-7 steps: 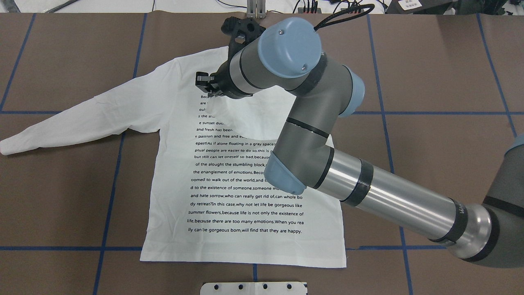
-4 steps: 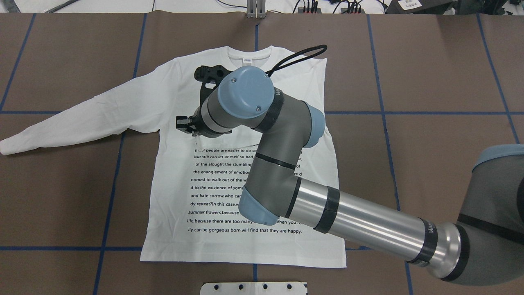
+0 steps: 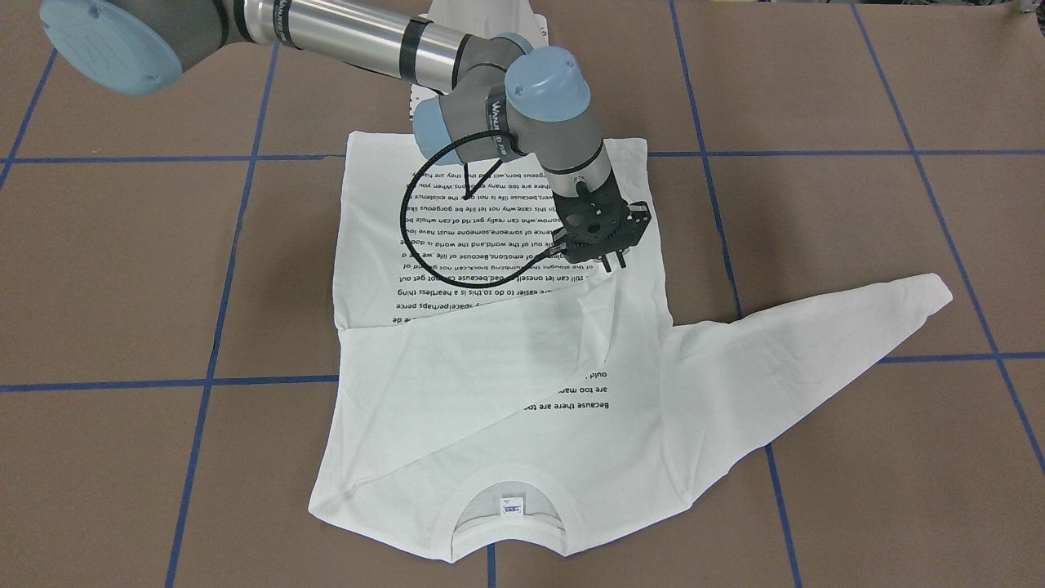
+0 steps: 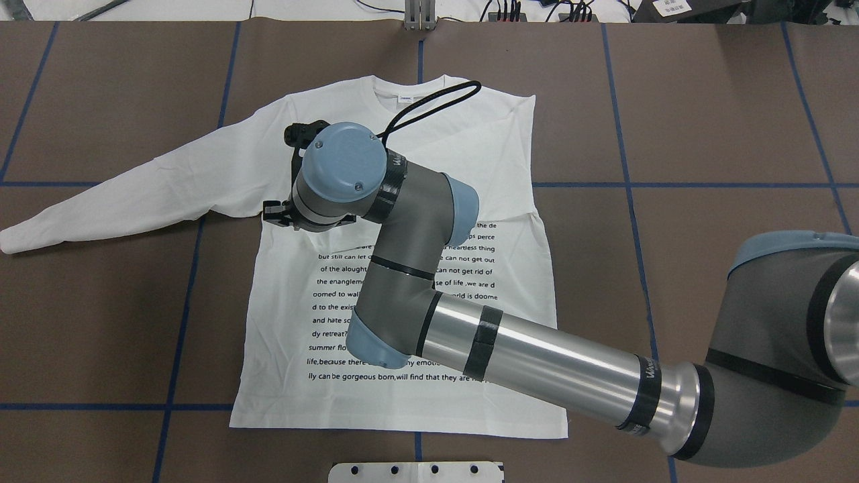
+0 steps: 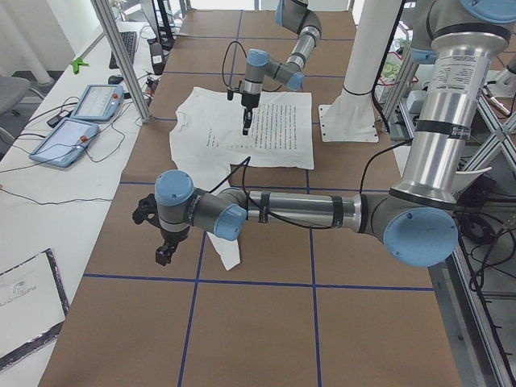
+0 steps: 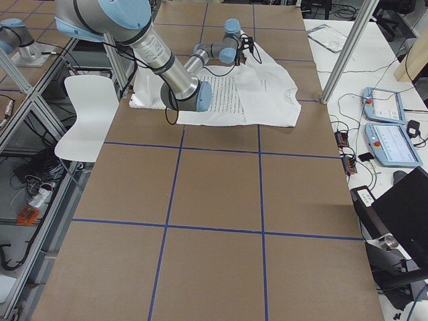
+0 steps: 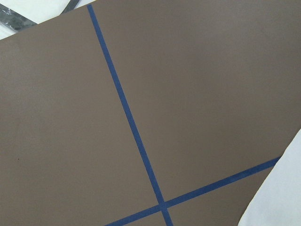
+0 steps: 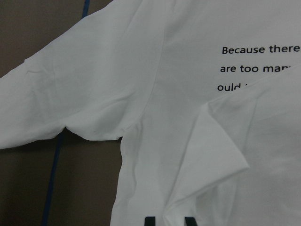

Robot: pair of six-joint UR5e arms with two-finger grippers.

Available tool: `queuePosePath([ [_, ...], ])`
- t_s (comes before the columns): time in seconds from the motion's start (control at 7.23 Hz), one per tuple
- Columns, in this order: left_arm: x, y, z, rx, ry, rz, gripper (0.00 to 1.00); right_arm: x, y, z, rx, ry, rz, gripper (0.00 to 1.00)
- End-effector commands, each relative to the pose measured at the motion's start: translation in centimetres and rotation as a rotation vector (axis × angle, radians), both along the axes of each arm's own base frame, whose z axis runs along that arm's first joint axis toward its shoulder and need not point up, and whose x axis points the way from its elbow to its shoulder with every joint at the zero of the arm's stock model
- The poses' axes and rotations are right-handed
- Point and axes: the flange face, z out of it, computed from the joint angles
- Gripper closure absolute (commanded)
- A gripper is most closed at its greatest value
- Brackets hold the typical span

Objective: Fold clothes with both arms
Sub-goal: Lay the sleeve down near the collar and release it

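Exterior front-facing view: the right gripper (image 3: 612,263) is hanging over the T-shirt (image 3: 490,465), which is lying print up on the brown table (image 3: 898,82), neck toward the operators' side. The jaws are standing narrow and the end of the folded sleeve (image 3: 490,359) is rising to them, so it is judged to be pinched there. Overhead exterior view: the right arm (image 4: 537,349) is reaching across the garment's body, its wrist sitting near the armpit of the outstretched sleeve (image 4: 121,194), whose long axis is running from that armpit outward to the robot's left and slightly back toward the robot. Exterior left view: the left gripper (image 5: 164,254) is hovering just beside that sleeve's cuff end, apart from it; whether its jaws are wide or narrow cannot be told. Left wrist-mounted view: table, blue tape lines (image 7: 127,108), a white fabric edge at the lower right and a white surface with a grey strip beyond the table edge at the upper left are showing. Right wrist-mounted view: two dark fingertips (image 8: 148,221) are showing at the bottom edge, a ridge of white fabric running down between them. Judgement: the left arm (image 5: 322,211) is lying nearer the free cuff, so folding that sleeve is depending on a cuff grasp and a carry along the sleeve's axis toward the body.
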Motion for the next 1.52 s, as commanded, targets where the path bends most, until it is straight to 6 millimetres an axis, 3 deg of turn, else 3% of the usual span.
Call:
queuePosePath([
  [0.0,0.1,-0.9,-0.2,-0.001,-0.001,0.000,0.00,-1.6,1.2,-0.9,0.023,0.010,0.026,0.00],
  [0.28,0.2,-1.4,-1.0,-0.029,0.014,-0.047,0.00,-1.6,1.1,-0.8,0.007,0.013,0.034,0.00],
  [0.69,0.9,-1.5,0.5,-0.005,0.016,-0.041,0.00,-3.5,-0.6,2.8,0.010,0.101,0.093,0.01],
  [0.97,0.9,-1.5,0.5,-0.005,0.018,-0.045,0.00,-5.7,-1.8,3.7,0.005,0.162,0.116,0.04],
  [1.11,0.9,-1.5,0.4,-0.006,0.019,-0.048,0.00,-6.0,-2.1,2.8,0.006,0.158,0.120,0.05],
  [1.25,3.1,-1.6,-0.2,-0.031,0.038,-0.057,0.00,-5.5,-2.7,2.5,0.007,0.157,0.121,0.05],
  [1.38,7.2,-1.1,-0.4,-0.045,0.078,-0.079,0.01,-4.2,-4.1,1.7,-0.005,0.139,0.117,0.04],
])
